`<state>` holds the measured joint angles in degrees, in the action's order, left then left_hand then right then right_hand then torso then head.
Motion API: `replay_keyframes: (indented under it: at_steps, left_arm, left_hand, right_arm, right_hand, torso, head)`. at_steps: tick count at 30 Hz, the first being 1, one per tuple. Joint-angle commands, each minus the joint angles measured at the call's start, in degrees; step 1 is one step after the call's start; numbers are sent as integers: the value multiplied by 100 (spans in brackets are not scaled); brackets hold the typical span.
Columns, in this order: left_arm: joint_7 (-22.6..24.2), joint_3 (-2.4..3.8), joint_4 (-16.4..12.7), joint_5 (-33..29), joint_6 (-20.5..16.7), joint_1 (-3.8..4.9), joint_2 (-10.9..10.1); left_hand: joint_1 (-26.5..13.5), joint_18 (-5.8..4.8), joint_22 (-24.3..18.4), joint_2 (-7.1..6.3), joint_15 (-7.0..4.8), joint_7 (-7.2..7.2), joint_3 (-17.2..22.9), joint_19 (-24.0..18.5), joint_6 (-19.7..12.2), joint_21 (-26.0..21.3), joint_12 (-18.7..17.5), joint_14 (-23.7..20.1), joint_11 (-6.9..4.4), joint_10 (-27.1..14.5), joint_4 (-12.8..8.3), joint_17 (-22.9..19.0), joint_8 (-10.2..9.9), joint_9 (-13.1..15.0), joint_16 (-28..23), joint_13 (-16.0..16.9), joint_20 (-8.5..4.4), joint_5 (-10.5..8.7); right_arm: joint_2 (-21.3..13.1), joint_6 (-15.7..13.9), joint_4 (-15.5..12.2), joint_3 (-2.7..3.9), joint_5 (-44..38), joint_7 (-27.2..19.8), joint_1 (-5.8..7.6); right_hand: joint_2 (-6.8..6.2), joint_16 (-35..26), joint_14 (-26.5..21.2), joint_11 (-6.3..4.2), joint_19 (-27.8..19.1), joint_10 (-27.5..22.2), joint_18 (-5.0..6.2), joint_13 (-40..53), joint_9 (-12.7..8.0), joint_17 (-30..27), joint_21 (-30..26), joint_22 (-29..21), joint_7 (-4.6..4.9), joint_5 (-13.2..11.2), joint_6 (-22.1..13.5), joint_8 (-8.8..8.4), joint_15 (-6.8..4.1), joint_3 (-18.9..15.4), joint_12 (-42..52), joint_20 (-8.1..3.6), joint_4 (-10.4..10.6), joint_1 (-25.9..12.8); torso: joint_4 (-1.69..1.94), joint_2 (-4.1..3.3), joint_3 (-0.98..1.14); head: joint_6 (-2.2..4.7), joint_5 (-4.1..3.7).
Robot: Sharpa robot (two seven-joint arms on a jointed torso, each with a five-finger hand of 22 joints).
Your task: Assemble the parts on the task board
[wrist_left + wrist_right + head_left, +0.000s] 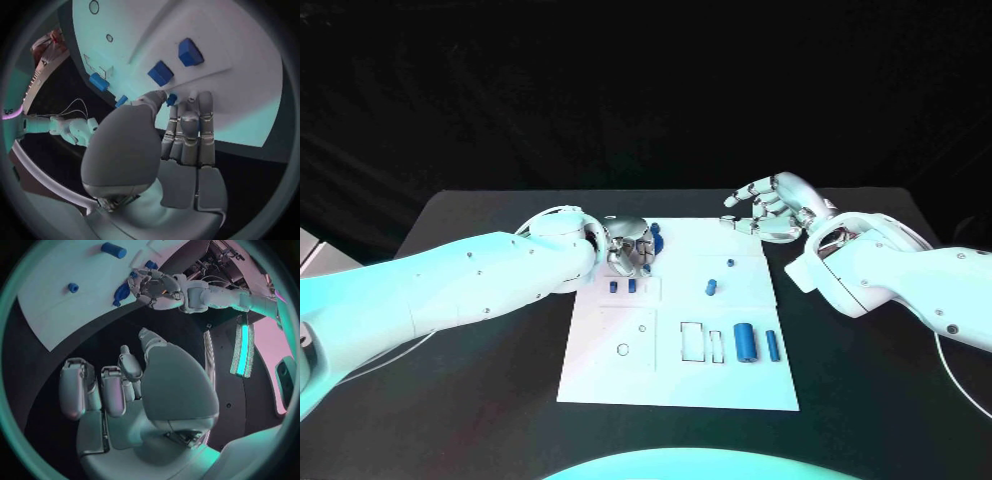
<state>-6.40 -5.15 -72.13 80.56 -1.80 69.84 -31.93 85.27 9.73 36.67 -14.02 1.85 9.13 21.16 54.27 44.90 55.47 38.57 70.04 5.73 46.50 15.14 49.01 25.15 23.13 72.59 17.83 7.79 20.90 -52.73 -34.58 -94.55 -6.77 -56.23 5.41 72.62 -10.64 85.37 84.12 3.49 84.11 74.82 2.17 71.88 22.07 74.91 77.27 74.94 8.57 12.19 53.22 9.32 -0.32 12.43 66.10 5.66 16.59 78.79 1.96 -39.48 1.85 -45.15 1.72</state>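
— Blue pieces lie scattered on the white task board (678, 385), which sits mid-worktop (473, 400): two small square blocks (623, 286) just beside the left robot hand (630, 248), a short peg (711, 288) near the middle, two cylinders (744, 341) toward the right edge.

— And the left robot hand?

— Over the board's far left corner, reaching for a small blue part (171, 99), thumb and fingertips still apart.

— The right robot hand (770, 206)?

— Raised beyond the board's far right corner, fingers apart and loosely curved, empty.

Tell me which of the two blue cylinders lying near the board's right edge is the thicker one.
The thicker blue cylinder is the one on the inner side, next to the rectangular outlines; the thin blue cylinder lies nearer the task board edge.
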Motion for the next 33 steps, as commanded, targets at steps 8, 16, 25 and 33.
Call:
replay_keyframes:
  at_steps: [8,16,25,33]
  left_arm:
    - [-115,1,15,38,167,-8,36]
    - [-49,1,21,-34,196,-23,54]
    - [-26,0,18,-86,248,-32,66]
    - [-29,0,15,-124,265,-33,70]
  left_hand:
    - [190,77,125,58,13,-5,275,-66,176,179,17,26,17,81,-120,-10,-7,-92,135,-120,-9,-87]
    - [138,80,224,66,-17,-49,416,-120,358,304,-20,88,-23,237,-173,56,-9,-146,263,-230,-26,-117]
    - [63,74,267,17,-3,-40,472,-172,353,349,-125,24,-3,228,-190,-62,-92,-206,268,-325,-18,-131]
    - [38,73,285,7,8,-31,502,-198,338,366,-169,4,9,227,-202,-92,-138,-235,278,-367,-8,-133]
  right_arm:
    - [8,-2,-3,1,-63,-66,-4]
    - [15,14,-2,1,-63,-60,-4]
    - [19,14,-1,1,-63,-54,-4]
    - [19,8,-2,1,-63,-55,-4]
  right_hand:
    - [-53,-20,353,0,86,-16,60,-4,5,598,-20,879,-16,21,-41,39,-45,38,-16,-45,-5,0]
    - [-53,-29,351,-1,86,-14,61,-18,6,589,-28,874,-17,21,-42,42,-46,44,-26,-46,-3,-2]
    - [-53,-27,353,-2,88,-8,60,-18,7,595,-25,876,-18,21,-41,44,-47,46,-22,-47,-2,-5]
    - [-53,-27,353,-2,88,-8,60,-18,7,595,-25,876,-18,21,-41,44,-47,46,-22,-47,-2,-5]
  torso:
    - [-5,-1,10]
    - [-5,3,8]
    - [-3,-1,8]
    - [-2,-5,6]
  head:
    - [-9,-3]
    - [-16,-7]
    - [-16,-7]
    - [-19,-9]
